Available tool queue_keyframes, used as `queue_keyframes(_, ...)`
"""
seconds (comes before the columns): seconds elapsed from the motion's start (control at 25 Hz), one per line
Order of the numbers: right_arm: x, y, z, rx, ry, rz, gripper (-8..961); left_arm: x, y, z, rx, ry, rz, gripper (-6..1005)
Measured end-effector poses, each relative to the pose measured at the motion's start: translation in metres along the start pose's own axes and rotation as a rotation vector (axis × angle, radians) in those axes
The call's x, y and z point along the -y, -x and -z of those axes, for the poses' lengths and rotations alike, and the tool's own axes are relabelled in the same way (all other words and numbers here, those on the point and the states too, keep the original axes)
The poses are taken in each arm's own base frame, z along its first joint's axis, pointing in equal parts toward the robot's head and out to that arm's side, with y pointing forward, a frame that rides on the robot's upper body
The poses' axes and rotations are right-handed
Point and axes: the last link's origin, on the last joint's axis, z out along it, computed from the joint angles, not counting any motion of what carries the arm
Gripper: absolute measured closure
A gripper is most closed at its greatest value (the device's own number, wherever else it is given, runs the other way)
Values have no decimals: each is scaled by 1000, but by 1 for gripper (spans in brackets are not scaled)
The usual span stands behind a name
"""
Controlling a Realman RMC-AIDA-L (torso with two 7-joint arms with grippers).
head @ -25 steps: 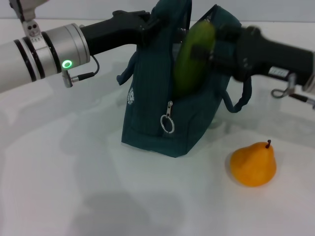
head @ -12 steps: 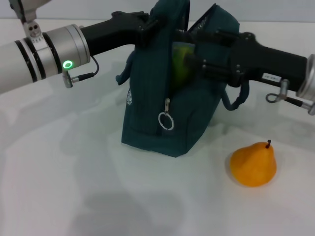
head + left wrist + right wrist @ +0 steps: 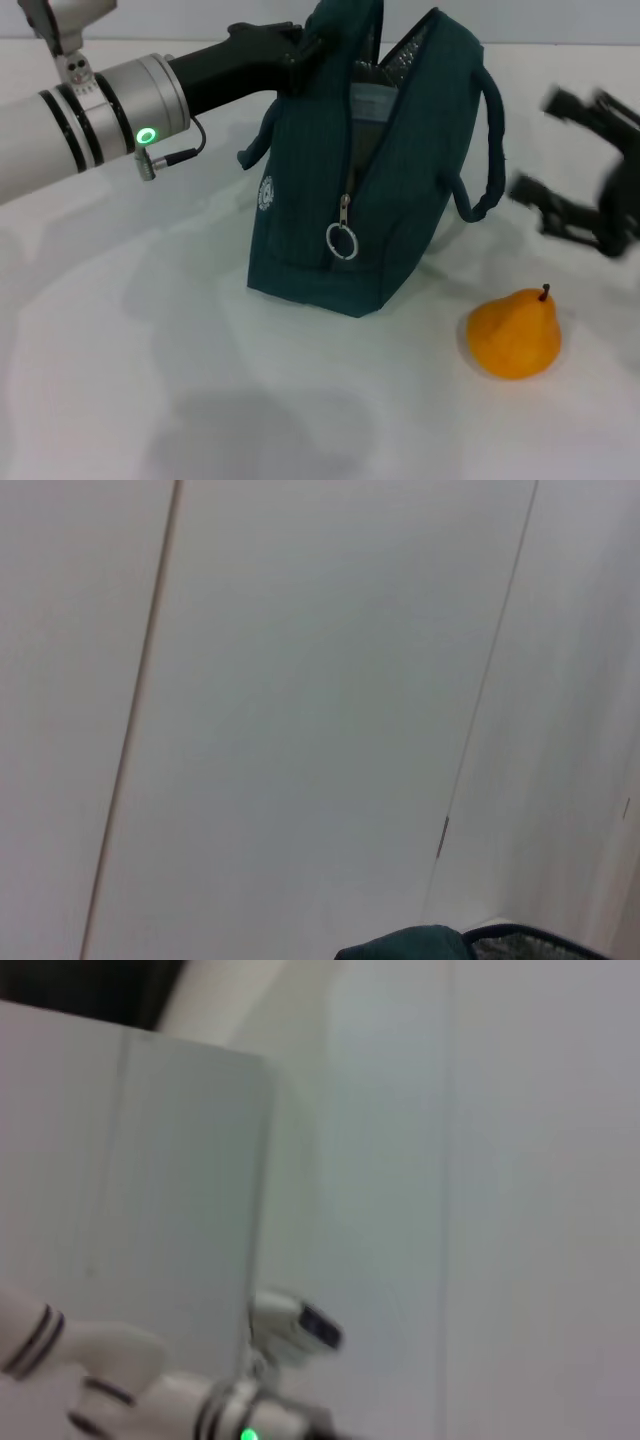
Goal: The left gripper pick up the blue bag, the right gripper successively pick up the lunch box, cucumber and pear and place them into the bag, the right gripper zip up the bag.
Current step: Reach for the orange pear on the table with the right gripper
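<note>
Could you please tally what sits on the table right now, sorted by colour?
Teal-blue: 1, the bag
Orange-yellow: 1, the pear
Total: 2 things in plain sight; whatever is inside the bag is hidden.

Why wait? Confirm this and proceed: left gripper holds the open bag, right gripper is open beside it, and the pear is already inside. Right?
Not quite. The head view shows the pear lying on the table beside the blue bag, not inside. The left gripper holds the bag; the right gripper is open.
</note>
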Motion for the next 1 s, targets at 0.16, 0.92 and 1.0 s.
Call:
queue_keyframes(0.16,-26,-21,45,-43,-54,24,82,2,2,1,-36,-20,4,889)
queue_keyframes(0.92,-50,-65,69,-208,-183,-124,291,5,9,1,-101,-72,14,889)
queue_keyframes(1.0,-49,-65,64,-208,-161,-121,373,5,9,0,-101,-72,14,889)
